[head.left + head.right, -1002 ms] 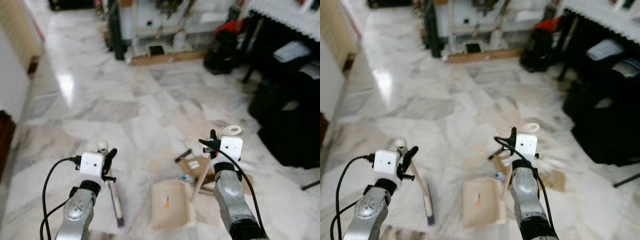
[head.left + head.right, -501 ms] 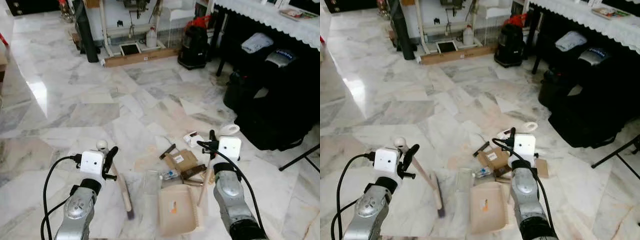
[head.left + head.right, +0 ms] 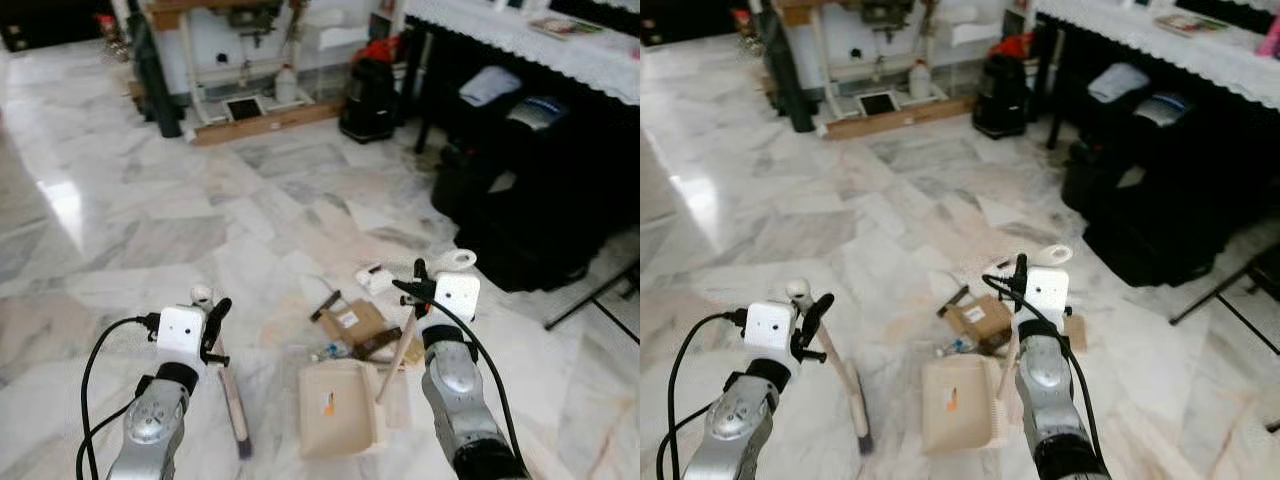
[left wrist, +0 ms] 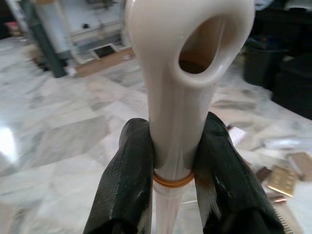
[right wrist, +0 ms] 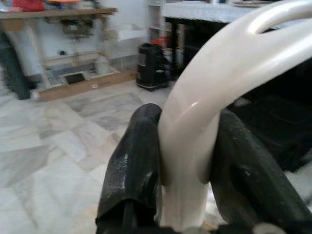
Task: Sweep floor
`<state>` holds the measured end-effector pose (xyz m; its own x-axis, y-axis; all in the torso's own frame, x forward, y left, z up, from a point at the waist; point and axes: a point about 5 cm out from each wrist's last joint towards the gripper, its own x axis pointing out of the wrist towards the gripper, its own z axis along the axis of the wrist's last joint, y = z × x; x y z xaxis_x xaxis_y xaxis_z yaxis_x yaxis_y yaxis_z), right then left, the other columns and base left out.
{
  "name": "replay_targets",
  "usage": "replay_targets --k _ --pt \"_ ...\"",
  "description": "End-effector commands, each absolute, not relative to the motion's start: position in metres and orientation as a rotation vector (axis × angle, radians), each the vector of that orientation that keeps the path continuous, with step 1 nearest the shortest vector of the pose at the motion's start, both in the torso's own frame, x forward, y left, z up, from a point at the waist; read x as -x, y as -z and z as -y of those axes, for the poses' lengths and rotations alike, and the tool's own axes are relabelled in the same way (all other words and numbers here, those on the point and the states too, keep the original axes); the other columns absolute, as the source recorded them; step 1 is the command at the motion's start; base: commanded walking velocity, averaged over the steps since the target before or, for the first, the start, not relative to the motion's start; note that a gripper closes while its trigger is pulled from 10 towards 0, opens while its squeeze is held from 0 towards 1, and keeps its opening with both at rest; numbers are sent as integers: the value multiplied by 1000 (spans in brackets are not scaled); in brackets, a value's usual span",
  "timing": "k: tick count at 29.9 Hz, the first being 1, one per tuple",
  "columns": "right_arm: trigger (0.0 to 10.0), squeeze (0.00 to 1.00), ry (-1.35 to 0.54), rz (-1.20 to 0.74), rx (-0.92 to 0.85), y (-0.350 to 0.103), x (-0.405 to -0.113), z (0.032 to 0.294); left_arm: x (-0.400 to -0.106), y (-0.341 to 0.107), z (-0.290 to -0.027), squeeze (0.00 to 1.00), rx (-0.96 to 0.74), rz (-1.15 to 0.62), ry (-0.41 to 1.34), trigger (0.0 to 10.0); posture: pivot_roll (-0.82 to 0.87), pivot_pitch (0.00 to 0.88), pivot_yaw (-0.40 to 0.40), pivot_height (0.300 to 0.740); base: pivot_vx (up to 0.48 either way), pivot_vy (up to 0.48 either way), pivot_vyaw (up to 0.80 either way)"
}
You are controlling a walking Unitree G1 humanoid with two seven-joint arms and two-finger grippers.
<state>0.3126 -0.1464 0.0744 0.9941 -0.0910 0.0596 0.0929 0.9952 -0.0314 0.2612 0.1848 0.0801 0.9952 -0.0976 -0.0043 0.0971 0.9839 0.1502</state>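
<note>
My left gripper is shut on the cream handle of a small broom, whose dark bristles rest on the marble floor. In the left wrist view the black fingers clamp the handle just below its hanging hole. My right gripper is shut on the long cream handle of a dustpan that lies flat on the floor between my arms. The right wrist view shows the looped handle gripped between the fingers. Litter lies just beyond the pan: a cardboard piece, a small bottle, dark scraps and a white packet.
Black bags and a black stand fill the right side under a table with a lace cloth. A black vacuum, a wooden board and a workbench stand at the far end. Open marble floor stretches to the left.
The camera has shifted, so the scene sits slightly differently. The broom head now lies nearer my left arm and more upright; both grippers keep their holds.
</note>
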Motion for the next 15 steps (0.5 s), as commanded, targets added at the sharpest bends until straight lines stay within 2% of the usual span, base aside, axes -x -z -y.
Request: replay_targets --k 1,5,15 --pt "10000 0 93 97 34 -83 -316 147 -265 -92 -184 0 -154 60 100 10000 160 25 -10 740 0 0 -788" --pt "10000 0 89 101 37 -83 -316 146 -265 -92 -184 0 -155 63 96 10000 160 25 -10 740 0 0 -788" --pt "10000 0 87 118 39 -85 -315 146 -265 -93 -183 0 -140 70 101 10000 159 27 -11 740 0 0 0"
